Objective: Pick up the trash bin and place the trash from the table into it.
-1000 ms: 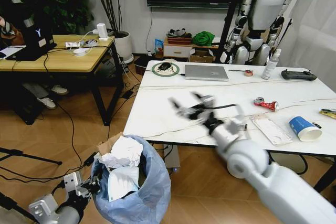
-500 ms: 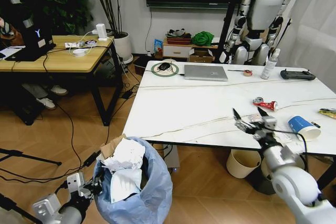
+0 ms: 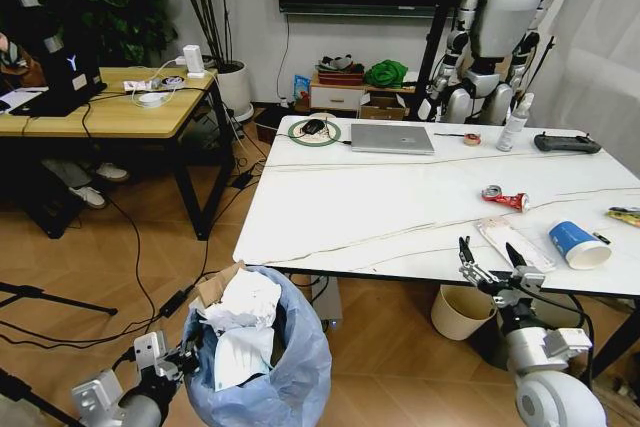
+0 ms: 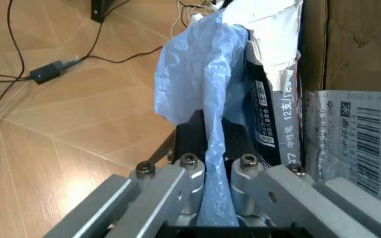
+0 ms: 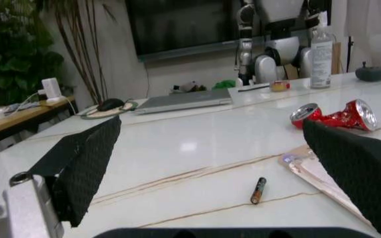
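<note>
On the marble tabletop (image 3: 330, 207) the crushed red can (image 3: 507, 198), blue cup (image 3: 578, 244) and packaging (image 3: 514, 246) wait as my right tool (image 3: 495, 268), swung down to the table edge, hangs wide open and empty, my left tool (image 4: 210, 168) clamping the bag.

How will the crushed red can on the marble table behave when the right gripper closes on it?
The crushed red can lies on its side, so a nudge may roll it. Its dented body probably gives further when squeezed. It looks light, so the open right gripper, near the table edge, could knock it away.
</note>
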